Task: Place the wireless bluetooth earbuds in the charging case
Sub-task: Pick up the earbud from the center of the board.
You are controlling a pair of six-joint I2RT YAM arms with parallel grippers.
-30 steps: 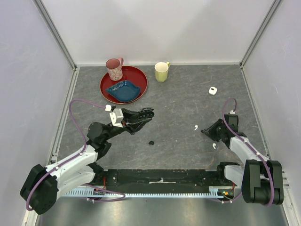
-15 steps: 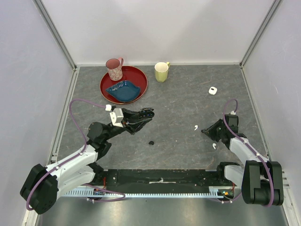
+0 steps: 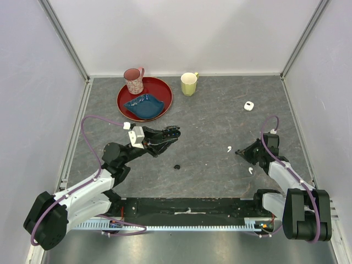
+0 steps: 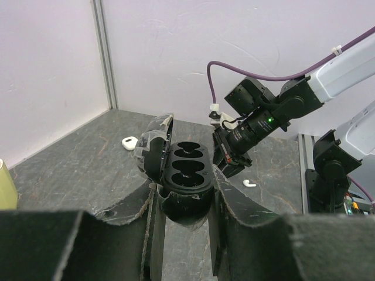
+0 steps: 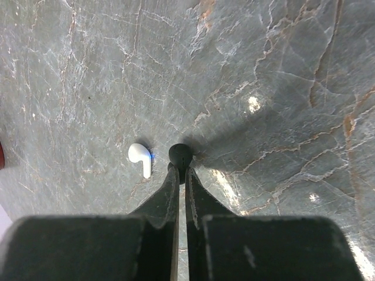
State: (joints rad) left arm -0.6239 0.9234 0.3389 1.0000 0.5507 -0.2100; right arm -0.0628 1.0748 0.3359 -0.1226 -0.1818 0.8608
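Observation:
My left gripper [image 3: 168, 133] is shut on an open black charging case [image 4: 186, 175] with two empty wells, held above the table. My right gripper [image 5: 181, 172] is shut on a small black earbud [image 5: 180, 155], low over the table. A white earbud [image 5: 141, 158] lies just left of its tip and shows in the top view [image 3: 229, 148]. A second white earbud [image 3: 251, 170] lies beside the right arm. A small white case [image 3: 248, 105] sits at the back right, away from both grippers. A small black piece [image 3: 177, 166] lies mid-table.
A red plate [image 3: 126, 105] with a blue dish [image 3: 144, 104] and a pink mug [image 3: 133, 80] stands at the back left. A yellow-green mug [image 3: 189, 83] stands at the back centre. White walls close in the table on three sides.
My right gripper has shifted very slightly with the black earbud in it. The left arm and the case have not moved.

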